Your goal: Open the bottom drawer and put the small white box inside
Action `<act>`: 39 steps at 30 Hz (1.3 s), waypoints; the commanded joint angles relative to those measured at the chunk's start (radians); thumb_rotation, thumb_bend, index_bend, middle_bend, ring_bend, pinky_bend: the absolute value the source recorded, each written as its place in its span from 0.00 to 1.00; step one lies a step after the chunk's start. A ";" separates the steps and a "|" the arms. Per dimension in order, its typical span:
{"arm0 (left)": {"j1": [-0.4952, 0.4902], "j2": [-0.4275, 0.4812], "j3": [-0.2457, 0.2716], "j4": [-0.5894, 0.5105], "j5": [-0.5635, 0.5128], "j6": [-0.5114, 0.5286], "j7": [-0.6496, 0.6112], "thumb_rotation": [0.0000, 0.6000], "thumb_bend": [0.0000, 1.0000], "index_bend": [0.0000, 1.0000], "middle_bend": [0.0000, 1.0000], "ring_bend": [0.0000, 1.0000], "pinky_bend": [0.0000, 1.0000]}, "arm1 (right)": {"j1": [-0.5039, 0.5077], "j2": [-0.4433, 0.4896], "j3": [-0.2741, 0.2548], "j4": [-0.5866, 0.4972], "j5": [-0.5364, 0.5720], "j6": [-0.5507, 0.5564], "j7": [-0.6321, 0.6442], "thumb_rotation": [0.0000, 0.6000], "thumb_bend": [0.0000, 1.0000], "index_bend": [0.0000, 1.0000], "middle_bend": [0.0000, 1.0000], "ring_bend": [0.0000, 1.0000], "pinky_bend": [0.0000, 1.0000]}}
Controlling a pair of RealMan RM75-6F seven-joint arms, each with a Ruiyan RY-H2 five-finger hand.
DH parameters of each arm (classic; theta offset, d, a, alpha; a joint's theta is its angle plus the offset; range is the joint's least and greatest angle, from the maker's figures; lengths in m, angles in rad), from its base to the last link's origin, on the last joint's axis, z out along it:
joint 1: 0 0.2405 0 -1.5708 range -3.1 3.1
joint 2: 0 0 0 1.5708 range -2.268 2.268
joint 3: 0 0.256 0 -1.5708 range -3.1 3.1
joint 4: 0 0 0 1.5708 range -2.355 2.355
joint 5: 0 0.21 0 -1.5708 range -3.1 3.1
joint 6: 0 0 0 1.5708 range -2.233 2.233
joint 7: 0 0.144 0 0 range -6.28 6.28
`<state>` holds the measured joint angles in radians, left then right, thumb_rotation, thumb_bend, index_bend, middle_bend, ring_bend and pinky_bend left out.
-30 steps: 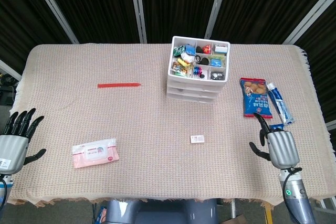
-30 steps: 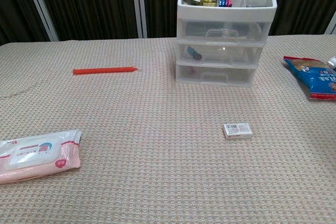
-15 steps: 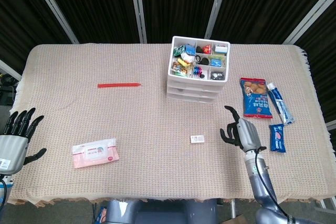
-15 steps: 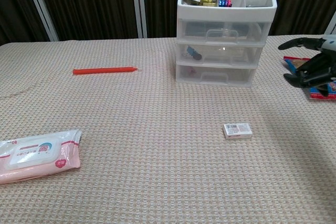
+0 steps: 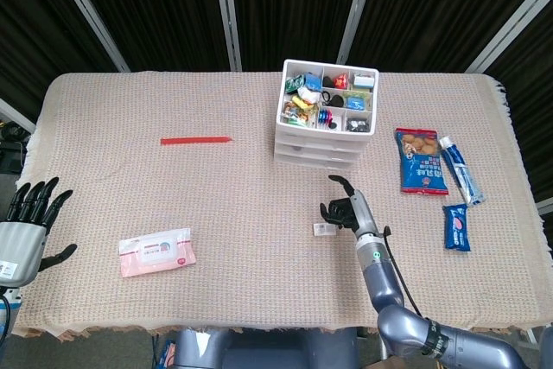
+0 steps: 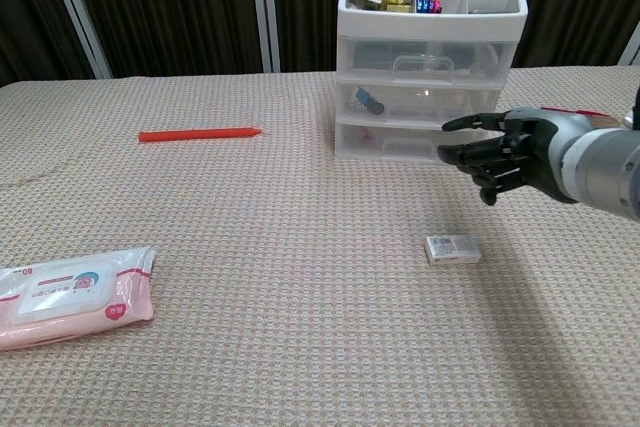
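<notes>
Reaching comes first: right hand (image 6: pixel 500 152), fingers apart and empty, hangs mid-right near the shut bottom drawer (image 6: pixel 408 144), and should next hook its handle, while the box (image 6: pixel 452 248) lies on the surface below.

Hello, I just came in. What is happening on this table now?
The robot's right hand is open and hangs above the table, in front of the white drawer unit and over the small white box. It holds nothing. All the drawers look closed, the bottom drawer too, and the box lies on the cloth. The left hand is open at the table's near left edge, away from everything.
</notes>
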<state>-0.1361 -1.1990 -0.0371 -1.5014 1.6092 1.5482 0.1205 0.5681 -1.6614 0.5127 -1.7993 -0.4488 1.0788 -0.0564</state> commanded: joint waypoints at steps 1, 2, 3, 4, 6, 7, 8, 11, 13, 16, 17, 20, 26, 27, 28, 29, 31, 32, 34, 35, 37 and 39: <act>-0.001 0.001 0.000 0.001 0.001 0.000 -0.003 1.00 0.11 0.14 0.00 0.00 0.00 | 0.039 -0.050 0.037 0.046 0.059 -0.012 0.032 1.00 0.38 0.17 0.83 0.83 0.74; -0.001 0.001 0.000 0.002 0.002 0.000 -0.003 1.00 0.11 0.14 0.00 0.00 0.00 | 0.047 -0.063 0.043 0.059 0.066 -0.009 0.039 1.00 0.38 0.17 0.83 0.83 0.74; -0.001 0.001 0.000 0.004 0.002 0.002 -0.004 1.00 0.11 0.14 0.00 0.00 0.00 | 0.055 -0.077 0.049 0.072 0.070 -0.008 0.048 1.00 0.38 0.17 0.83 0.83 0.74; -0.001 0.001 -0.001 0.004 0.002 0.002 -0.005 1.00 0.11 0.14 0.00 0.00 0.00 | 0.059 -0.085 0.052 0.080 0.072 -0.008 0.053 1.00 0.39 0.17 0.83 0.83 0.74; -0.001 0.001 -0.001 0.004 -0.001 -0.001 -0.008 1.00 0.11 0.14 0.00 0.00 0.00 | 0.071 -0.104 0.063 0.099 0.078 -0.015 0.069 1.00 0.39 0.18 0.83 0.83 0.74; -0.002 0.002 -0.002 0.004 -0.002 -0.001 -0.008 1.00 0.11 0.14 0.00 0.00 0.00 | 0.075 -0.113 0.070 0.107 0.082 -0.018 0.078 1.00 0.39 0.19 0.83 0.83 0.74; -0.002 0.002 -0.002 0.003 -0.002 -0.001 -0.009 1.00 0.11 0.14 0.00 0.00 0.00 | 0.082 -0.125 0.080 0.120 0.088 -0.020 0.091 1.00 0.39 0.20 0.83 0.83 0.74; -0.003 0.002 -0.002 0.004 0.000 0.000 -0.011 1.00 0.11 0.14 0.00 0.00 0.00 | 0.092 -0.156 0.107 0.149 0.091 -0.022 0.130 1.00 0.40 0.21 0.83 0.83 0.74; -0.003 0.002 -0.002 0.004 -0.001 0.000 -0.013 1.00 0.11 0.14 0.00 0.00 0.00 | 0.102 -0.180 0.123 0.176 0.084 -0.021 0.157 1.00 0.40 0.21 0.83 0.83 0.74; -0.003 0.003 -0.003 0.005 -0.003 -0.001 -0.015 1.00 0.11 0.14 0.00 0.00 0.00 | 0.117 -0.205 0.129 0.208 0.073 -0.017 0.171 1.00 0.40 0.21 0.83 0.83 0.74; -0.003 0.003 -0.003 0.005 -0.004 -0.002 -0.016 1.00 0.11 0.14 0.00 0.00 0.00 | 0.121 -0.211 0.130 0.217 0.071 -0.017 0.172 1.00 0.40 0.21 0.83 0.83 0.74; -0.004 0.004 -0.003 0.001 -0.009 -0.006 -0.020 1.00 0.11 0.14 0.00 0.00 0.00 | 0.135 -0.230 0.140 0.251 0.074 -0.021 0.181 1.00 0.40 0.23 0.83 0.83 0.74; -0.004 0.007 -0.003 -0.002 -0.010 -0.008 -0.024 1.00 0.11 0.14 0.00 0.00 0.00 | 0.156 -0.256 0.162 0.312 0.083 -0.040 0.200 1.00 0.41 0.23 0.83 0.83 0.74; -0.005 0.007 -0.003 -0.002 -0.010 -0.009 -0.024 1.00 0.11 0.14 0.00 0.00 0.00 | 0.158 -0.258 0.165 0.318 0.084 -0.044 0.203 1.00 0.42 0.23 0.83 0.83 0.74; -0.005 0.008 -0.003 -0.002 -0.011 -0.009 -0.025 1.00 0.11 0.14 0.00 0.00 0.00 | 0.159 -0.260 0.168 0.325 0.087 -0.050 0.206 1.00 0.42 0.23 0.83 0.83 0.74; -0.005 0.008 -0.004 -0.002 -0.011 -0.010 -0.026 1.00 0.11 0.14 0.00 0.00 0.00 | 0.161 -0.261 0.170 0.330 0.091 -0.058 0.207 1.00 0.43 0.23 0.83 0.83 0.74; -0.006 0.008 -0.004 -0.003 -0.012 -0.011 -0.028 1.00 0.11 0.14 0.00 0.00 0.00 | 0.165 -0.262 0.170 0.339 0.097 -0.069 0.205 1.00 0.43 0.23 0.83 0.83 0.74; -0.006 0.009 -0.004 -0.003 -0.013 -0.012 -0.029 1.00 0.11 0.14 0.00 0.00 0.00 | 0.169 -0.263 0.173 0.348 0.102 -0.080 0.205 1.00 0.43 0.22 0.83 0.83 0.74; -0.007 0.009 -0.004 -0.005 -0.014 -0.014 -0.030 1.00 0.11 0.14 0.00 0.00 0.00 | 0.175 -0.266 0.181 0.360 0.109 -0.092 0.209 1.00 0.44 0.22 0.83 0.83 0.74; -0.007 0.010 -0.004 -0.005 -0.015 -0.014 -0.031 1.00 0.11 0.14 0.00 0.00 0.00 | 0.178 -0.268 0.184 0.364 0.111 -0.095 0.211 1.00 0.44 0.22 0.83 0.83 0.74; -0.007 0.011 -0.004 -0.007 -0.017 -0.016 -0.033 1.00 0.11 0.14 0.00 0.00 0.00 | 0.185 -0.272 0.188 0.376 0.116 -0.100 0.211 1.00 0.44 0.21 0.83 0.83 0.74; -0.007 0.012 -0.004 -0.009 -0.020 -0.019 -0.035 1.00 0.11 0.14 0.00 0.00 0.00 | 0.193 -0.278 0.192 0.389 0.119 -0.100 0.211 1.00 0.44 0.18 0.83 0.83 0.74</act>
<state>-0.1431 -1.1875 -0.0415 -1.5095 1.5898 1.5303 0.0863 0.7562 -1.9354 0.7017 -1.4169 -0.3326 0.9797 0.1542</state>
